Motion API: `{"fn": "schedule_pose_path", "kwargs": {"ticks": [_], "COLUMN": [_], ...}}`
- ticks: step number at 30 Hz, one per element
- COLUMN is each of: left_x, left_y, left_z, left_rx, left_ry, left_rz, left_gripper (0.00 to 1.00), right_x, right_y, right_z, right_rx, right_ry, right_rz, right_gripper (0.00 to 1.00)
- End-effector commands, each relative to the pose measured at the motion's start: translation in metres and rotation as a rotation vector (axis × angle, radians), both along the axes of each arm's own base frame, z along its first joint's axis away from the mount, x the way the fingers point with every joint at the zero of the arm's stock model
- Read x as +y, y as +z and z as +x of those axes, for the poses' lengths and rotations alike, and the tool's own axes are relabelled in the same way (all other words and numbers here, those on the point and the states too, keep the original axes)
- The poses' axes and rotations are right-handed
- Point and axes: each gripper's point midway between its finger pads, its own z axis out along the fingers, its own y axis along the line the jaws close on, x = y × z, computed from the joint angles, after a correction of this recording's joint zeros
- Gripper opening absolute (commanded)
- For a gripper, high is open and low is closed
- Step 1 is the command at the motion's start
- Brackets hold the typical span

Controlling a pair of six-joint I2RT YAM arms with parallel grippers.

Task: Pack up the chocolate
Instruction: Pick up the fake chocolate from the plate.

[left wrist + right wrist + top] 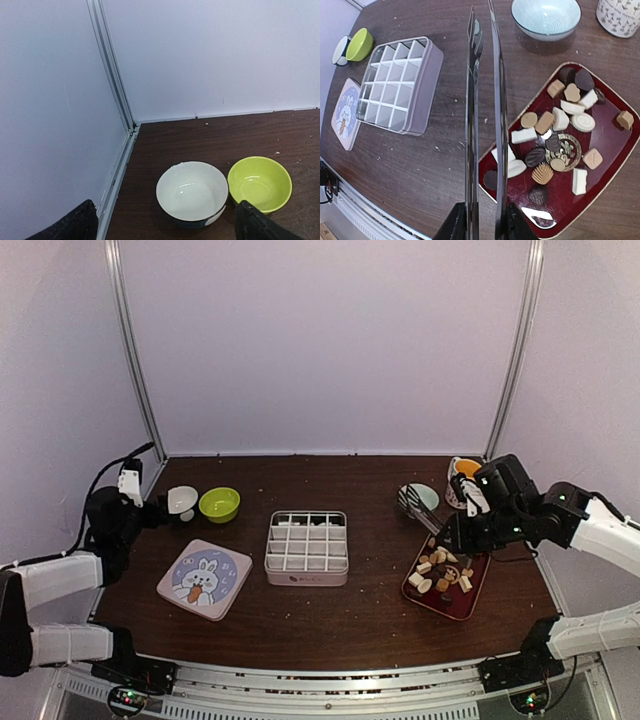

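The dark wooden desk [330, 625] carried everything. At its middle stood a pale divided box [307, 548], and to the left of it lay a lid with a rabbit picture [204, 579], which the right wrist view showed whole near its edge. A red tray [615, 150] sat at the right, its long sides running from lower left to upper right in that view. At the far left, a white bowl [191, 194] and a green bowl [260, 183] stood just beside each other. A pale blue bowl [546, 17] and a patterned cup [620, 16], the cup cropped by the frame, stood beyond the tray. The left tool [165, 220] was spread wide over the white bowl, with only its two tips in view. The right tool [483, 225] pinched long metal tongs [496, 100], whose blades lay close together and crossed the tray's left rim, covering parts of two or three pieces. The chocolate [545, 121] lay flat in the tray, spread along its length, the pieces turned every which way.
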Motion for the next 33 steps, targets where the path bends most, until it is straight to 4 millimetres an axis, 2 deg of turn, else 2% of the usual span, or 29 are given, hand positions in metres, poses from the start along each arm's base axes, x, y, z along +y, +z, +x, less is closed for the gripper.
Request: {"fn": "schedule_pose_path", "kwargs": {"ticks": [1,5,9,13,16,21,27,33], "left_x": [-0.005,-0.016,-0.021,-0.029,-0.049,-0.081,-0.104,-0.143], "left_y": [0.027,0.03,0.019,0.005,-0.008,-0.018,-0.003,0.003], "left_z": [-0.011,-0.018,-0.022,-0.023,-0.019,-0.014,-0.016,-0.018], "left_rx": [-0.088,-0.092,-0.048,-0.006,0.059,0.153,0.127,0.125], "left_ry": [-0.039,-0.089,-0.101,-0.109,-0.17,-0.231,-0.309,-0.456], "left_rz": [-0.054,-0.181,-0.305,-0.518,-0.627,-0.607,-0.621,-0.603], "left_gripper": [0.98,0.98,0.98,0.98,0.98,0.98,0.98,0.98], "right_x": [-0.027,-0.038,-0.048,-0.058,-0.065,-0.077,-0.087,-0.093], "right_y": [-0.021,-0.027,-0.029,-0.03,-0.034,-0.031,-0.03,-0.027], "right_z": [-0.02,-0.036,-0.051,-0.065,-0.075,-0.088,-0.098,-0.096], "right_rx": [0.076,0.113,0.155,0.195,0.239,0.281,0.323,0.322], "right_ry": [-0.068,-0.077,-0.083,-0.095,-0.102,-0.119,-0.145,-0.175], "right_rz": [-0.06,-0.063,-0.081,-0.094,-0.116,-0.152,-0.183,-0.202], "right_gripper": [0.23,0.23,0.24,0.24,0.25,0.25,0.26,0.26]}}
